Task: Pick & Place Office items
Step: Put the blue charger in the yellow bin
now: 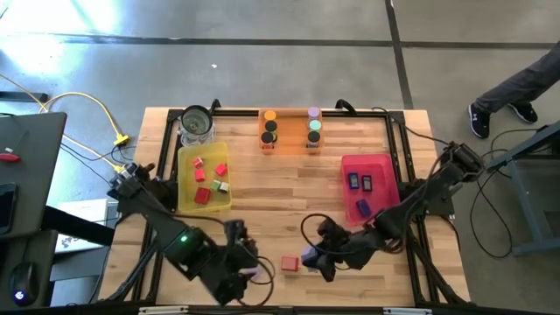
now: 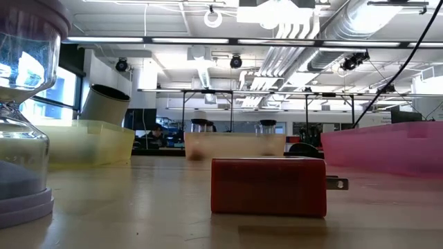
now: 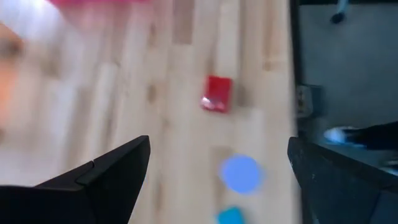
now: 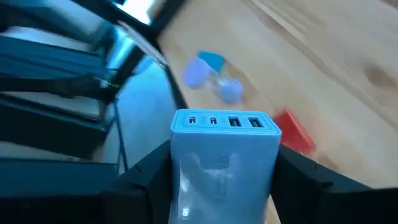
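Right gripper (image 4: 221, 180), near the table's front edge, grasps a light-blue charger block (image 4: 222, 162) showing 4 ports. The red block (image 1: 290, 263) lies on the wooden table (image 1: 280, 201) just beside it. Left gripper (image 3: 217, 180) hovers spread wide, empty.
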Available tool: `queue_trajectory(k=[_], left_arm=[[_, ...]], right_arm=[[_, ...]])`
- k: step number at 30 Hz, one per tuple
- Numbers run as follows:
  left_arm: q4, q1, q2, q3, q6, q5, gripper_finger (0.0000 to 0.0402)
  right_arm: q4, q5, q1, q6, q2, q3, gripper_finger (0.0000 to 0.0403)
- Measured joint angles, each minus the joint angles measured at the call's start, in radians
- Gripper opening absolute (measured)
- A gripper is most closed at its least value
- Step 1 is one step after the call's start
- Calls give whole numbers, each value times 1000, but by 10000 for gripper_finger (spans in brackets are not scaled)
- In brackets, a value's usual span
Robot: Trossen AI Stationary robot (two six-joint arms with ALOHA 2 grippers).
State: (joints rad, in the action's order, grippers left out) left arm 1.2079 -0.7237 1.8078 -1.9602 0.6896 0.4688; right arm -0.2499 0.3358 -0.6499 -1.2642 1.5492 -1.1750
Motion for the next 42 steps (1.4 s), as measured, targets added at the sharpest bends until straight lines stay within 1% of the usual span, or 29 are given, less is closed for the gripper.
queue_trajectory(k=[3,6,9,12,15,17,23,26,31,36,42], left_arm=[[-24,27,2,0,-146,65,372],[-73,49,2,0,-287,186,372],[-130,66,2,0,-386,322,372],[-189,80,2,0,-476,399,372],[-242,91,2,0,-556,418,372],[-261,97,2,0,-586,424,372],[-298,127,2,0,-578,423,372],[-299,121,1,0,-523,381,372],[-321,117,1,0,-582,328,372],[-341,120,1,0,-591,353,372],[-345,96,9,0,-654,439,372]], right_arm=[[119,2,22,99,-28,0,196],[198,-10,54,189,-60,0,196],[234,-21,90,258,-92,0,196],[243,-20,130,305,-132,0,196],[238,-26,163,359,-161,-1,196],[240,-50,184,391,-177,-1,196],[238,-114,236,459,-190,-1,196],[239,-151,256,468,-190,-1,196],[224,-188,279,484,-190,-1,196],[217,-212,296,484,-190,-1,196],[194,-216,304,489,-190,-1,196]])
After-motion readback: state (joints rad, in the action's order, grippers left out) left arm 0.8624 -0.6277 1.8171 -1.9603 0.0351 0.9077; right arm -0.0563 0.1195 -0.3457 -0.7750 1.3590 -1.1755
